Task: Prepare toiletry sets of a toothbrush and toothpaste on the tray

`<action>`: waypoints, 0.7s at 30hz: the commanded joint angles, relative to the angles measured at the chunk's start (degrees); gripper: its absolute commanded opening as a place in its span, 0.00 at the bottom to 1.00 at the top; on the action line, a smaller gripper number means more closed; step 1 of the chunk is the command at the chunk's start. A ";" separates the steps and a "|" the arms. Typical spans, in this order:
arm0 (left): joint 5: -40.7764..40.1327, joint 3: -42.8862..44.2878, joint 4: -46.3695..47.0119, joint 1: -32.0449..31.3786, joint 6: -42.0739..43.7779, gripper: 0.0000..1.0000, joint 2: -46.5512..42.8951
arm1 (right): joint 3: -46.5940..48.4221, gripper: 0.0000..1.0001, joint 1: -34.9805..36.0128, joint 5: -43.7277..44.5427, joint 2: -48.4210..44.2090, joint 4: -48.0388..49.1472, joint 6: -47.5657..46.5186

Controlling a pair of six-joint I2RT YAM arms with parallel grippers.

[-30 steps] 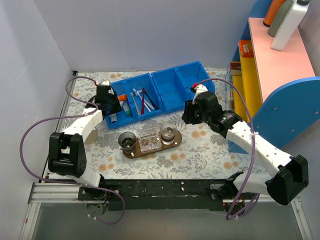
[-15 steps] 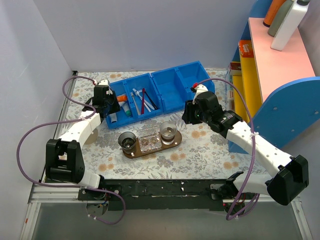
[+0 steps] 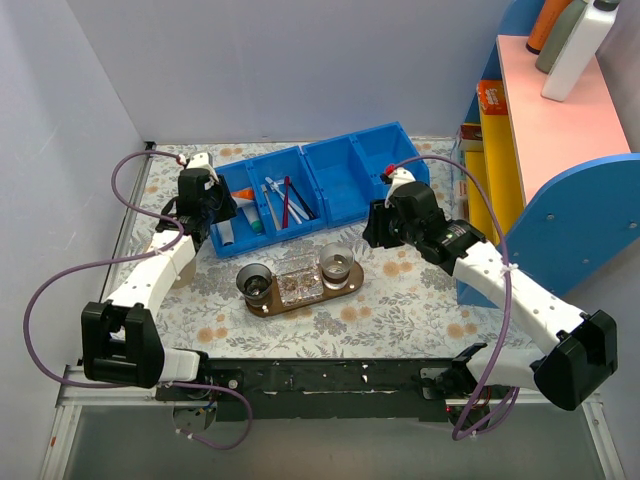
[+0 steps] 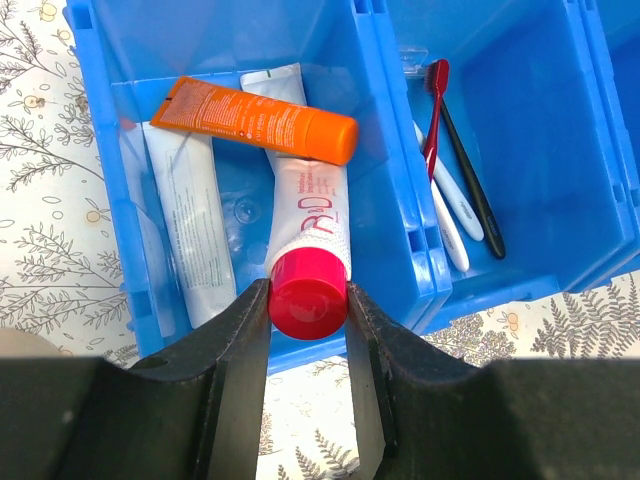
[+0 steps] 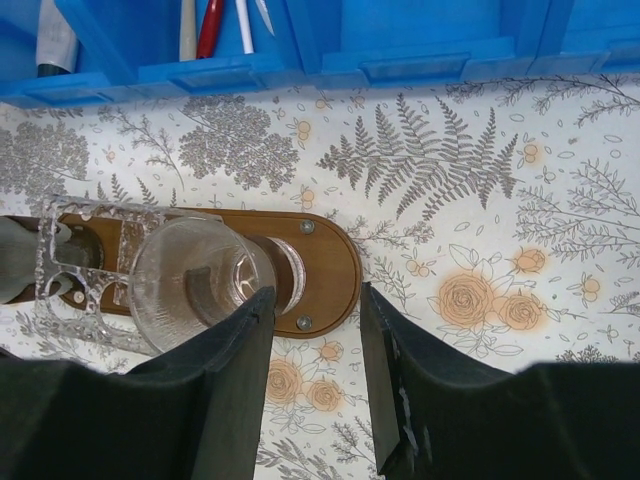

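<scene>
Tray (image 5: pixel 325 270) mid-table, right gripper (image 5: pixel 315 300) over its right end, jaws half apart, nothing held. Far-left bin (image 4: pixel 100 150): left gripper (image 4: pixel 305 302) clamped snug on toothpaste (image 4: pixel 308 205) at red cap (image 4: pixel 308 285). Orange tube (image 4: pixel 255 118) lies across its far end, so imo lift cap end slow, slide nearward. Toothbrush (image 4: pixel 452 205) in next bin right, untouched.

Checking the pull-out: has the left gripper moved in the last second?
Yes. The left gripper, shut on the toothpaste, has risen a little, still over the blue bin.

Orange tube (image 4: pixel 262 120) in blue bin (image 4: pixel 210 40); red toothbrush (image 4: pixel 432 130) in nxt bin (image 4: pixel 560 150).
</scene>
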 commanded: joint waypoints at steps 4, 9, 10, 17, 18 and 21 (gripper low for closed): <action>0.10 -0.17 4.04 0.21 0.90 0.00 -3.65 | 7.75 0.47 -0.26 -5.20 2.11 1.95 -4.00; 0.02 -0.08 3.87 0.21 1.16 0.00 -5.49 | 11.79 0.47 0.18 -12.40 4.49 5.73 -6.02; 0.02 -0.08 3.95 0.21 1.33 0.00 -5.67 | 13.02 0.46 0.36 -13.29 5.45 6.26 -6.55; 0.19 0.53 2.64 0.21 2.39 0.00 -6.81 | 18.73 0.47 5.01 -13.74 11.69 8.81 -14.62; 0.28 0.79 2.46 0.21 2.56 0.00 -6.90 | 19.44 0.47 6.67 -13.39 12.48 9.24 -15.60; 1.07 1.23 2.02 0.21 2.74 0.00 -7.60 | 22.60 0.48 9.05 -13.03 15.91 11.18 -18.24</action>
